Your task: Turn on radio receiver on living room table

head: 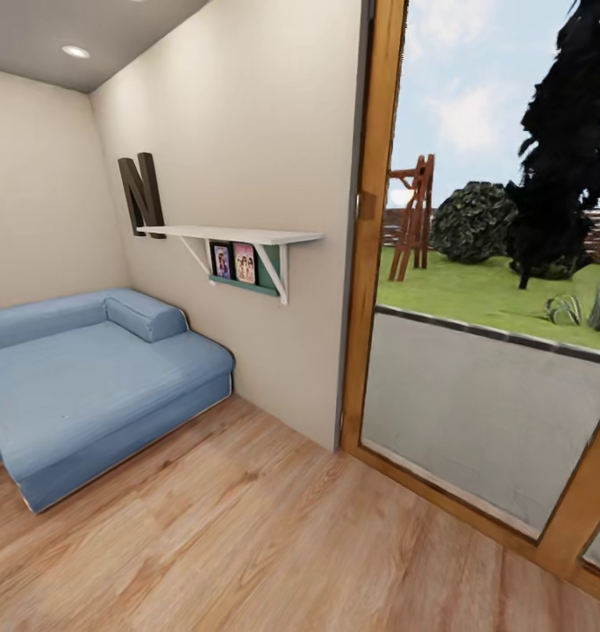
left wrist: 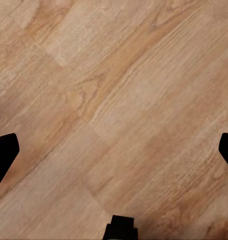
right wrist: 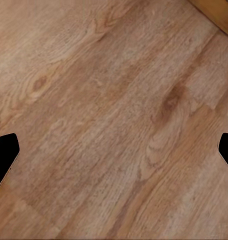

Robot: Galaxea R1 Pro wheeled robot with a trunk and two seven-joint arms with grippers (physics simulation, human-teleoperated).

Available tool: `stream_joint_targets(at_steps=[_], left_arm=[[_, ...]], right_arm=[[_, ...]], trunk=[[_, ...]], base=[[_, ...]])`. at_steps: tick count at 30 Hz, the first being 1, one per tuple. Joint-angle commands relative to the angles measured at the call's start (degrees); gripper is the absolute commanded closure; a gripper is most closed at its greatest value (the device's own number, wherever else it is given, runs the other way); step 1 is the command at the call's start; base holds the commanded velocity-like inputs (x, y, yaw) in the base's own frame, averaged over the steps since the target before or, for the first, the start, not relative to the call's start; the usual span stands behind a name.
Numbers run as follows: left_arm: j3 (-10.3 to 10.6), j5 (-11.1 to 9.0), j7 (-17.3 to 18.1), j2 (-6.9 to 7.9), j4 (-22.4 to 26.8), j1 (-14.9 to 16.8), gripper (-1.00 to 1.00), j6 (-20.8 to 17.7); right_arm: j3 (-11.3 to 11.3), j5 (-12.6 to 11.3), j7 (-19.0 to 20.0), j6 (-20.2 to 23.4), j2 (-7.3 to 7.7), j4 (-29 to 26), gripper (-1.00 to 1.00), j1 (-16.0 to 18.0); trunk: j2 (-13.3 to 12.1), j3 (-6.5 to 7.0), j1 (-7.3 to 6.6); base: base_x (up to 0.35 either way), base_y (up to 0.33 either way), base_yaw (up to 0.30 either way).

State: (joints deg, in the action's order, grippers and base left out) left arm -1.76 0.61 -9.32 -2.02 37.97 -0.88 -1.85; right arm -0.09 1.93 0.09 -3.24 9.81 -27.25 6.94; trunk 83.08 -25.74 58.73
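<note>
The robot is on its way, so the step in hand is, I judge, the search for the radio. The head view looks into a corner of the living room: a light blue sofa (head: 89, 386) lies at the left of the frame on the wood floor (head: 274, 544). A white shelf (head: 234, 235) hangs on the beige wall in the upper middle, with small framed photos (head: 234, 262) under it and a dark letter N (head: 142, 193) standing on its left end. At the right of the frame a glass door with a wooden frame (head: 370, 228) gives a view to a lawn (head: 484, 294) and trees.

Where the radio and its low surface stand cannot be told from these pictures; they must be elsewhere in the room.

In the left wrist view the left gripper (left wrist: 114, 150) hangs above bare floor planks, its two dark fingertips (left wrist: 4, 150) at the far edges of the frame, so it is spread wide and holds nothing. In the right wrist view the right gripper (right wrist: 114, 150) is the same, released and empty over the floor.

The next move calls for turning the base and head away from this corner, probably toward the left past the sofa, until the surface with the radio comes into sight, and only then driving near.
</note>
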Motion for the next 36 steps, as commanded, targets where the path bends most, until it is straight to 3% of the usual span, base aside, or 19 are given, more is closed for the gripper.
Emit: stream_joint_targets(at_steps=[1, 36], left_arm=[[0.0, 0.0, 0.0, 0.0, 0.0, 0.0, -1.0, 0.0], [0.0, 0.0, 0.0, 0.2, 0.0, 0.0, -1.0, 0.0]], right_arm=[[0.0, 0.0, 0.0, 0.0, -0.02, 0.0, -1.0, 0.0], [0.0, 0.0, -0.1, 0.0, -0.01, 0.0, -1.0, 0.0]], trunk=[[0.0, 0.0, 0.0], [0.0, 0.0, 0.0]], base=[[0.325, -0.098, 0.242], [0.325, -0.038, 0.26]])
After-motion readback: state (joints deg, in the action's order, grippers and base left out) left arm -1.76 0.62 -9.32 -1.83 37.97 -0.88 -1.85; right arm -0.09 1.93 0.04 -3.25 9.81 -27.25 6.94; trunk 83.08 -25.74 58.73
